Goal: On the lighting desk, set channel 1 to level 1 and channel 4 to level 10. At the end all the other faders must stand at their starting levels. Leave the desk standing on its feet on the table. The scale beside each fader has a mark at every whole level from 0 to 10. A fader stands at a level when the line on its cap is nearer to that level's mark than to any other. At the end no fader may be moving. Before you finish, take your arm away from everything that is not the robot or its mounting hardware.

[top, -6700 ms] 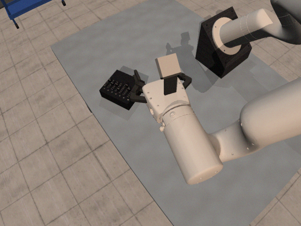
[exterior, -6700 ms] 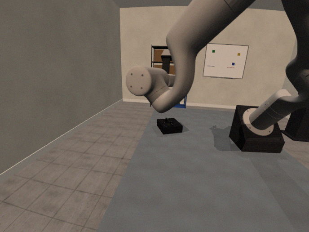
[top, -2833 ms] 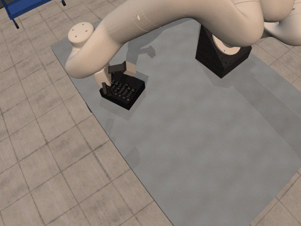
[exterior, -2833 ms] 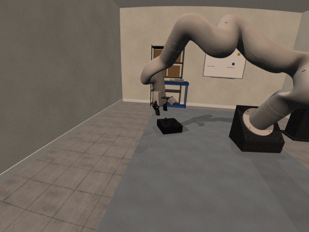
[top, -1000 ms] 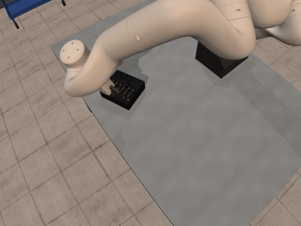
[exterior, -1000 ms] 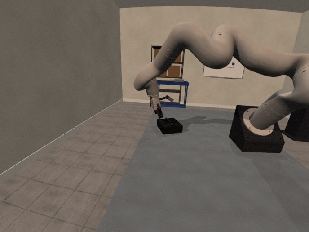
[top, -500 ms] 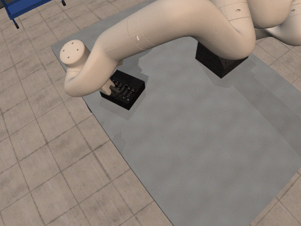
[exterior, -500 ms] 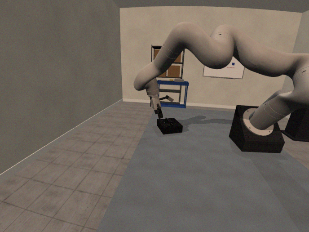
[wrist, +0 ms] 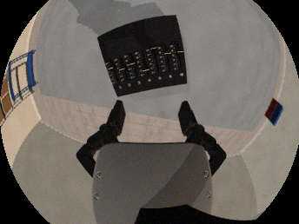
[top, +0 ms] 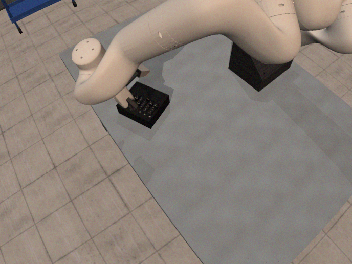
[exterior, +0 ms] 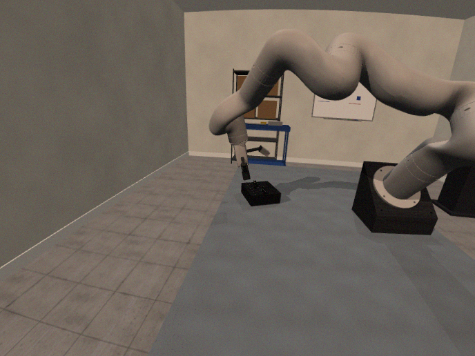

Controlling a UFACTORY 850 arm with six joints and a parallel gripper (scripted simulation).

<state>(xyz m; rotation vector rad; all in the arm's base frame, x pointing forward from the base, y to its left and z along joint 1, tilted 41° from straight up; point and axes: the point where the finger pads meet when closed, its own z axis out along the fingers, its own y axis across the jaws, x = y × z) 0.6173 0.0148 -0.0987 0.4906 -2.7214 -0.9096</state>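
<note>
Wrist view: one pincer (top: 137, 87) (exterior: 255, 163) (wrist: 152, 107), two fingers spread fully, grips nothing near one desk (top: 152, 93) (exterior: 264, 196) (wrist: 141, 35).

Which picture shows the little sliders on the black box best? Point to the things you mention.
The wrist view: its faders (wrist: 145, 70) face the camera, their pale lines and marks showing. The top view shows some, partly hidden behind the tool (top: 136, 89). The exterior view shows only tiny bumps on the lighting desk (top: 153, 92) (exterior: 264, 198) (wrist: 139, 36).

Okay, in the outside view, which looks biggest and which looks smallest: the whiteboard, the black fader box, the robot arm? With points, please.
1. robot arm (exterior: 306, 61)
2. whiteboard (exterior: 333, 109)
3. black fader box (exterior: 264, 197)
</note>
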